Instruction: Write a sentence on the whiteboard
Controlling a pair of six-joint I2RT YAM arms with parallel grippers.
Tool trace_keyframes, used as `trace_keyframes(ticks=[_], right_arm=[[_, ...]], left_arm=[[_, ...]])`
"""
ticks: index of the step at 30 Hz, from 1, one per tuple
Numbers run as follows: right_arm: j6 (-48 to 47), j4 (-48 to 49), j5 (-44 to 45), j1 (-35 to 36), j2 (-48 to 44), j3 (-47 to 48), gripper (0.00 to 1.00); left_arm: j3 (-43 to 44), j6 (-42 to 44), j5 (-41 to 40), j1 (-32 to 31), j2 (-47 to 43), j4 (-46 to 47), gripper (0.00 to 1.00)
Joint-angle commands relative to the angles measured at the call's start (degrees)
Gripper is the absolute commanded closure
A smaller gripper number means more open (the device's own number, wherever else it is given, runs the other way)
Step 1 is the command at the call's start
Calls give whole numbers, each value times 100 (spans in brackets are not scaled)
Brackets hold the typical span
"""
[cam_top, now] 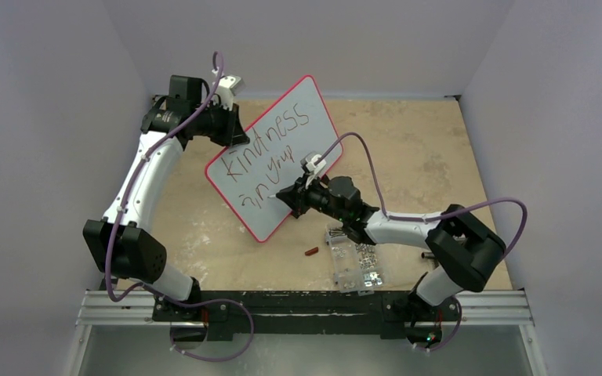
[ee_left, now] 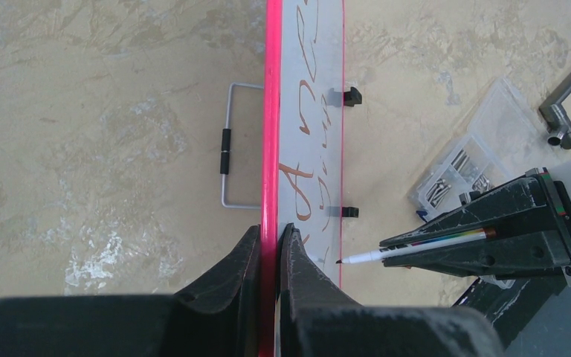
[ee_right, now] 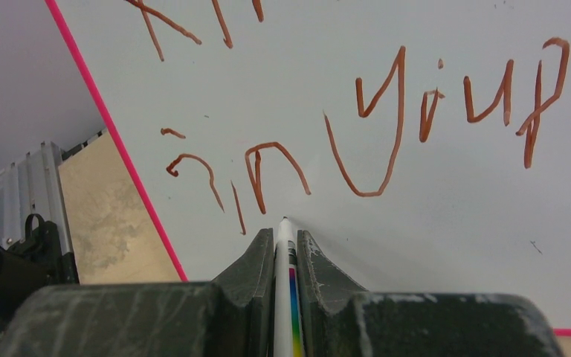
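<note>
Left pincer [ee_left: 271, 232] pinches the whiteboard [cam_top: 269, 218], right pincer [ee_right: 285, 236] squeezes the pen [ee_right: 285, 253]

The tan desk [cam_top: 439, 157] holds everything. The whiteboard stands tilted on it, closer to the middle than to the far left corner. The left arm [cam_top: 137, 184] goes up along the left edge of the desk, bends, and turns in to the board's left rim. The right arm [cam_top: 400, 227] starts at the near right corner, stays low and reaches to the front of the board.

The top view shows the whole sentence [cam_top: 270, 141] so far: "kindness", then "in your" under it. The right wrist view shows the second line and the bottoms of a few letters from the first, up close, in red-brown strokes. The pen tip is at the board just below "in".

The left wrist view looks along the pink rim, with one finger tight on each side. Only this view shows the wire stand [ee_left: 227, 149] behind the board and two black clip feet [ee_left: 351, 95] on its front.

A clear screw box [cam_top: 353, 262] sits by the near edge, under the right arm. A small red bit [cam_top: 310, 251] lies beside it.
</note>
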Motion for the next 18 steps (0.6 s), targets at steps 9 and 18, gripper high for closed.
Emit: trace_keyframes(ticks=[9,18], right_arm=[[-83,46,213,38,297,418,100],[24,-129,247,43,473,215,100]], left_arm=[[-93,238,-683,266,17,194,100],[-88,211,-640,299,11,194,100]])
